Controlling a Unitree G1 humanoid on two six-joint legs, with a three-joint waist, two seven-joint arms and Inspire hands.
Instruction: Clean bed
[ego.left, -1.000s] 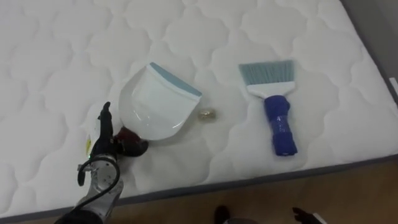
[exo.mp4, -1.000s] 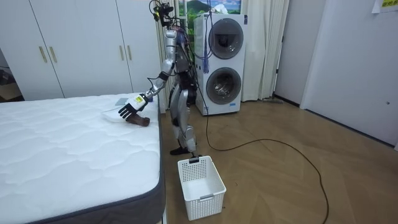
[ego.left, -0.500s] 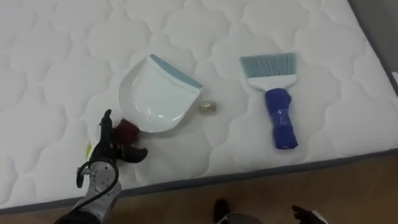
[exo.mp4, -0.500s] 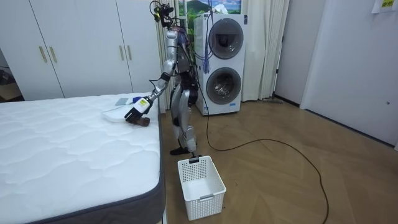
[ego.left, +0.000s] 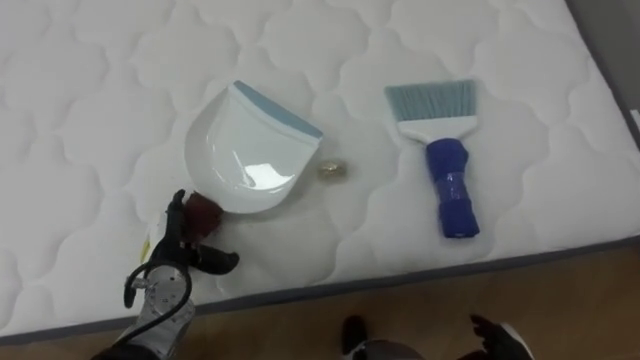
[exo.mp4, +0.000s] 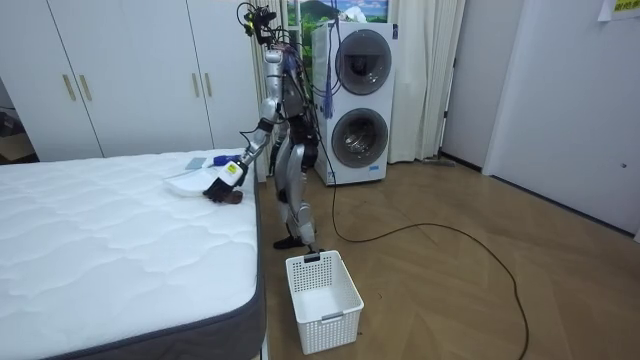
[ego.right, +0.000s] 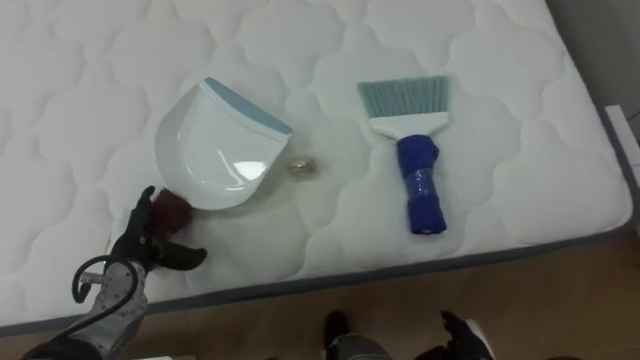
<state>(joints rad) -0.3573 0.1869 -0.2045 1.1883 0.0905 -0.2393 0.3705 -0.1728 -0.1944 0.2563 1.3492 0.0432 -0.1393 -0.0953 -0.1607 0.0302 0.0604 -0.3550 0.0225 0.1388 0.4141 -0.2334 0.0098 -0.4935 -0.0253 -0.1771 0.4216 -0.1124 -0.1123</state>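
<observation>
With fingers straight, the left hand stands beside the white dustpan's dark red handle on the bed, a small scrap and blue brush nearby; the low right hand is open.

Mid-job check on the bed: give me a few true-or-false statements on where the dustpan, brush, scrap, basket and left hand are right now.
1. The small scrap is inside the dustpan. False: it lies on the mattress, just off the pan's lip.
2. The brush lies flat on the mattress with no hand on it. True.
3. The brush lies to the left of the dustpan. False: it is to the right, with the scrap between them.
4. The left hand is at the dustpan's dark handle, fingers open. True.
5. The white basket stands on the bed. False: it stands on the floor beside the bed.
</observation>
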